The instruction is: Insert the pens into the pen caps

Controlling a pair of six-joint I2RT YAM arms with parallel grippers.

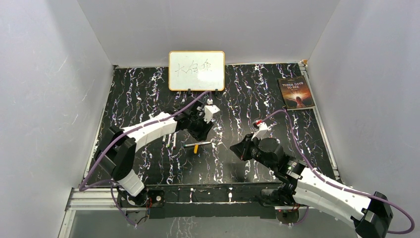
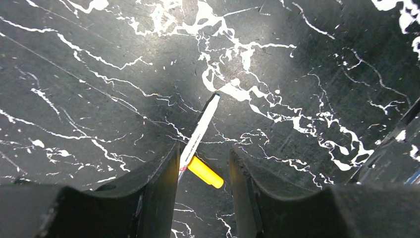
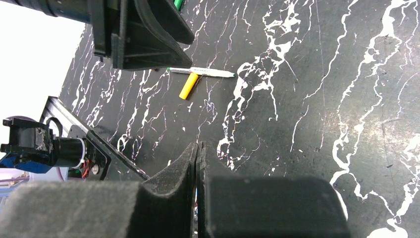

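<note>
left gripper: open, empty, straddling pen and yellow cap
pen axis: left-right on desk, cap touching
right gripper: closed, nothing seen held, well apart

The left arm and right arm have white shells between bulky black joints. A purple cable trails along each. The left tool and right tool are matte black, with wedge-shaped fingers.
</note>
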